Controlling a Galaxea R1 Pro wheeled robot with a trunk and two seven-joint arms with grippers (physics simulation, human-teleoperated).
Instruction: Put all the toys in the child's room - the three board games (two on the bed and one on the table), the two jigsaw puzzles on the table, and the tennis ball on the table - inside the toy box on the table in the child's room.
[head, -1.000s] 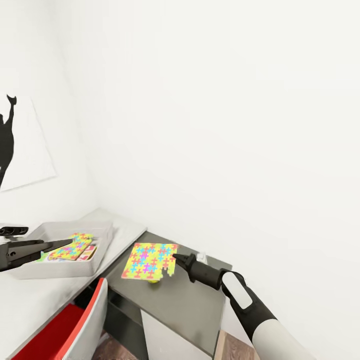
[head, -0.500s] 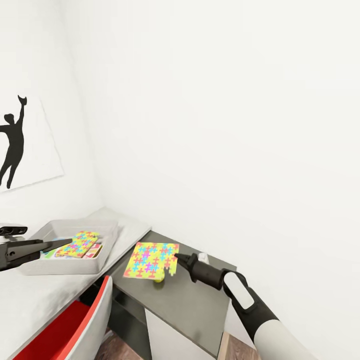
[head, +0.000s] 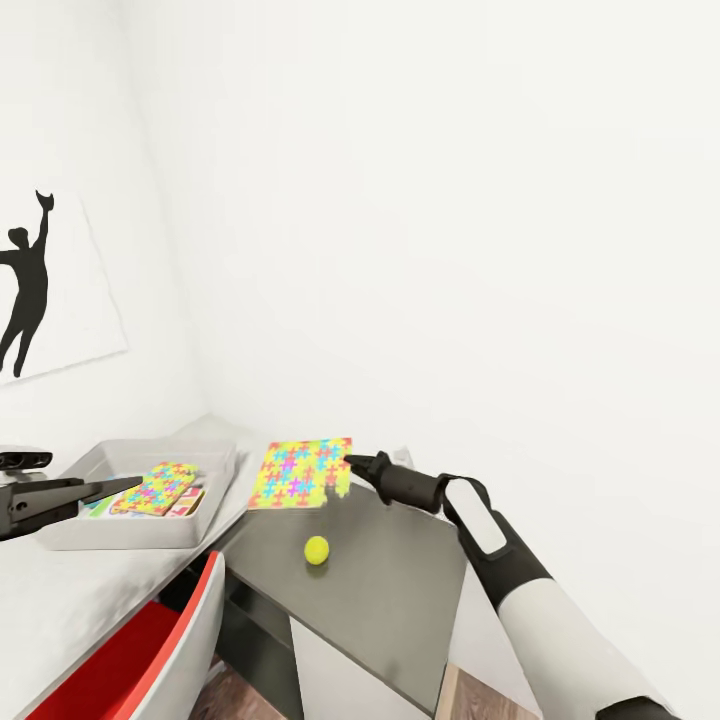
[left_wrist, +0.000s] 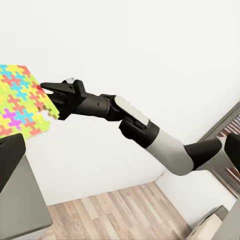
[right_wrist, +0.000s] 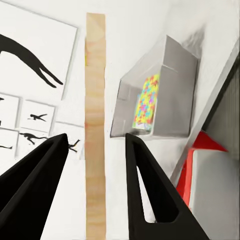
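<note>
head view has the jigsaw puzzle (head: 300, 472) lifted above the dark tabletop (head: 390, 590), pinched at its edge by the right hand (head: 352, 463), tennis ball (head: 317, 549) bare below; right wrist view shows that sheet edge-on between the fingers (right_wrist: 150, 190), while the left hand (head: 120, 487) is held off to the side, its state unclear.

right arm (head: 560, 640): white forearm | black wrist, white inset panel | right hand (head: 352, 462): black tapered fingers

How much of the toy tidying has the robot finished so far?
Partly done. The toy box already holds one jigsaw puzzle lying on a printed game box. The right gripper is holding the second puzzle sheet by its edge, raised above the dark corner of the table. The tennis ball is on that corner, waiting. Another board game is visible in the toy box.
</note>
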